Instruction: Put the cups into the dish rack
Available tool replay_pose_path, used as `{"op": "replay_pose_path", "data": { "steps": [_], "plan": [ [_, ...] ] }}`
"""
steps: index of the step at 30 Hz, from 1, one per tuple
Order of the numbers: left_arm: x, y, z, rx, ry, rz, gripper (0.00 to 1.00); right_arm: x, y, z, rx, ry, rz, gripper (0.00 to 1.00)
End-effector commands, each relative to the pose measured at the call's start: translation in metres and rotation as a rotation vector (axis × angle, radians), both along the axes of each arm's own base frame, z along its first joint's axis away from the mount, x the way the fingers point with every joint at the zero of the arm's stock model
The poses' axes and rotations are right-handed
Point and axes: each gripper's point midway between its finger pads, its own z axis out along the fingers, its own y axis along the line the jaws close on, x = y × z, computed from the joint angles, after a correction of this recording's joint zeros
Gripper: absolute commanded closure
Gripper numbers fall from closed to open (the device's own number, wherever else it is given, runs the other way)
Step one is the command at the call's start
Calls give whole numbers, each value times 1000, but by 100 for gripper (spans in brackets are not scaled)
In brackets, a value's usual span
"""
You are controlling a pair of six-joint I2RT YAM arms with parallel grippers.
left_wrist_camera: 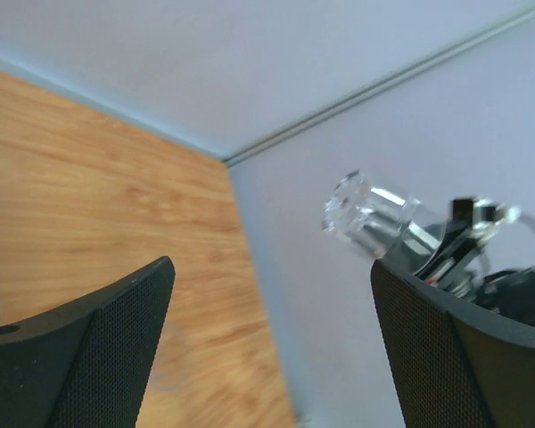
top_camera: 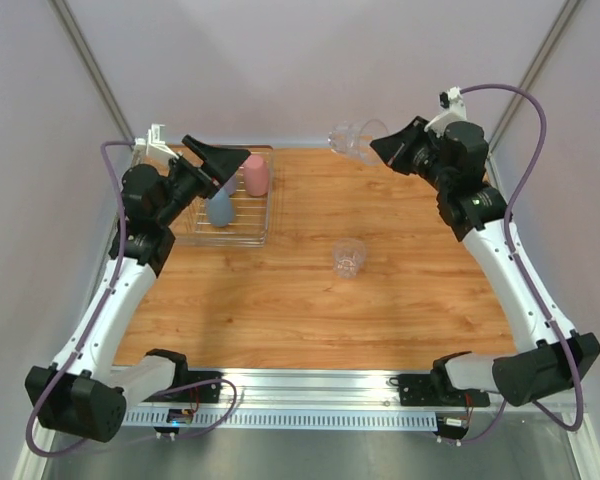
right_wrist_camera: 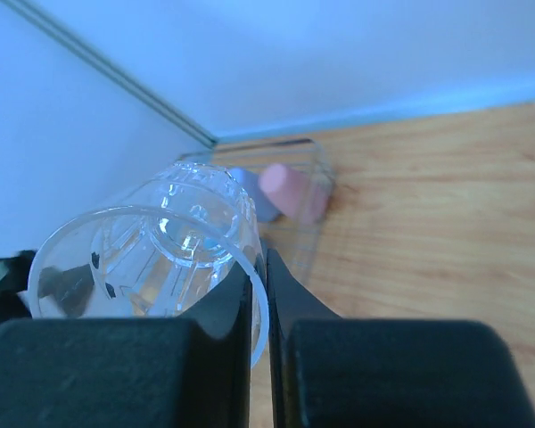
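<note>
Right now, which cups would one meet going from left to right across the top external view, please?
First the blue cup, then the pink cup; the standing clear tumbler and the held clear tumbler come after, overlapping sideways, so unordered.

We see the dish rack (top_camera: 242, 228), a shallow clear tray with thin ribs, lying at the far left of the table (top_camera: 310, 310). A pink cup (top_camera: 256, 175) stands near its far right corner and a blue cup (top_camera: 220, 208) just beside that, toward the rack's middle. A clear faceted tumbler (top_camera: 349, 258) stands upright near the table's middle, well apart from the rack. We find the other clear tumbler (top_camera: 350, 142) off the table over the far edge, tipped on its side with its base toward the rack, its rim pinched in the right gripper (top_camera: 375, 150).
</note>
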Motion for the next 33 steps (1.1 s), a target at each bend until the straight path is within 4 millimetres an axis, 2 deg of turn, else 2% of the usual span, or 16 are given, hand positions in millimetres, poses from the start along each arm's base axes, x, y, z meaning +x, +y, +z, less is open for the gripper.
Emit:
{"op": "replay_pose_path", "data": {
  "steps": [1,2,3,4,5,6,7,8,10,15,18,26,28,33],
  "plan": [
    [5,-13,66,-498,27,-75,0,-7,42,65,156,-239,190,99],
    [4,-21,72,-569,52,-99,0,-12,51,82,177,-310,225,100],
    [10,-26,74,-662,109,-114,0,-12,55,86,187,-328,240,100],
    [13,-25,90,-704,91,-98,0,-14,59,90,200,-344,255,99],
    [12,-34,94,-719,114,-114,0,-14,66,96,210,-365,269,100],
    [18,-41,88,-726,170,-101,0,-14,69,96,210,-367,275,100],
    [18,-42,103,-755,158,-94,0,-16,75,97,208,-374,286,100],
    [17,-49,104,-770,177,-103,0,-15,78,97,200,-387,289,99],
    [23,-53,107,-827,210,-85,0,-16,83,100,199,-404,288,99],
    [34,-58,114,-900,232,-35,0,-9,90,90,202,-387,280,100],
    [32,-68,108,-852,290,-20,0,-11,91,94,221,-410,274,99],
    [40,-75,91,-805,326,42,0,-12,95,108,216,-444,284,99],
    [38,-82,94,-815,327,8,0,-14,101,103,197,-439,293,99],
    [34,-114,96,-804,371,-86,0,-15,111,95,185,-425,312,99]
  ]
}}
